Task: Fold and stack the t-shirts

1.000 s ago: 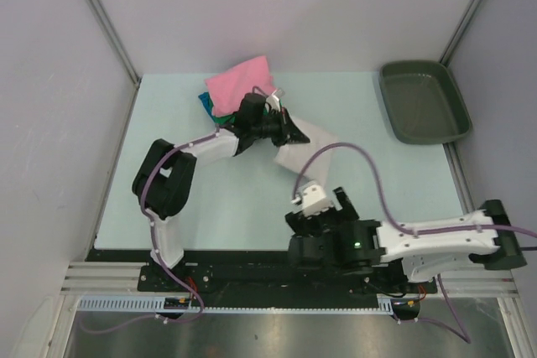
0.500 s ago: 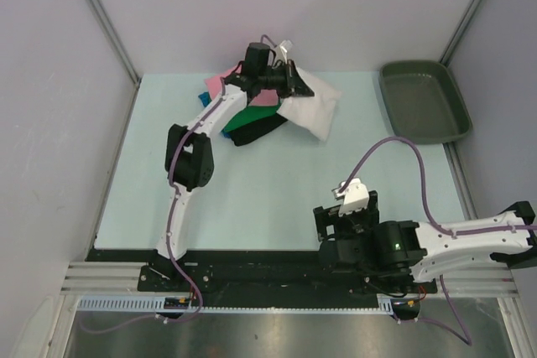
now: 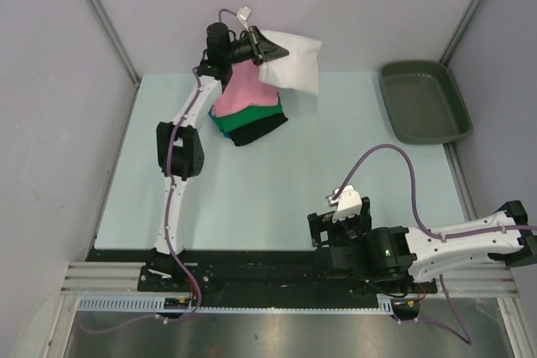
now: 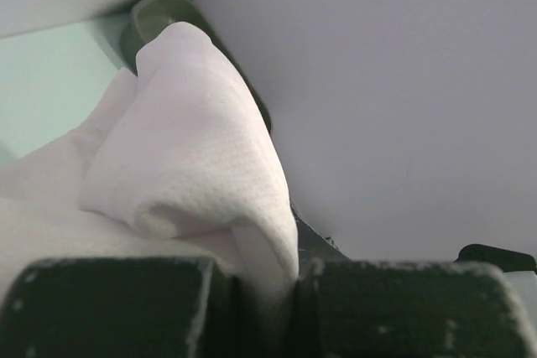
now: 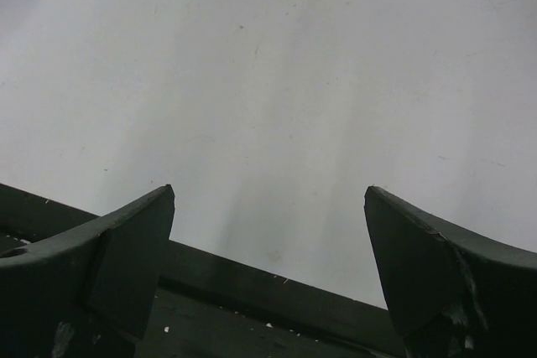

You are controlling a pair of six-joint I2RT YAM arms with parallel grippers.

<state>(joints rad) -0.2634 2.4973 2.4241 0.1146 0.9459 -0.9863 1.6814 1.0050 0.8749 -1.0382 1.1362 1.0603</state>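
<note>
Up at the far left of the worktop, the left gripper was clamped on a corner of the white t-shirt. The wrist view showed the cloth pinched right between the jaws and bunching up in front of them. The shirt looked folded into a rough bundle and, as far as I could tell, was held up off the worktop against the back wall, with its long side running rightward away from the gripper. The stack sat just near and slightly left of it: pink t-shirt on top, a green one peeking out under that, and a black one at the bottom. So the white bundle was mostly off to the far-right of the pile rather than squarely over it. My guess is it needs to come toward the near-left and down to land flat on the pink one. The right gripper was parked well apart at the near edge, jaws wide open with nothing between them, pointing at bare worktop in its own camera. The left arm was clearly the one in position for this. The grey-green tray sat far right, not involved.
</note>
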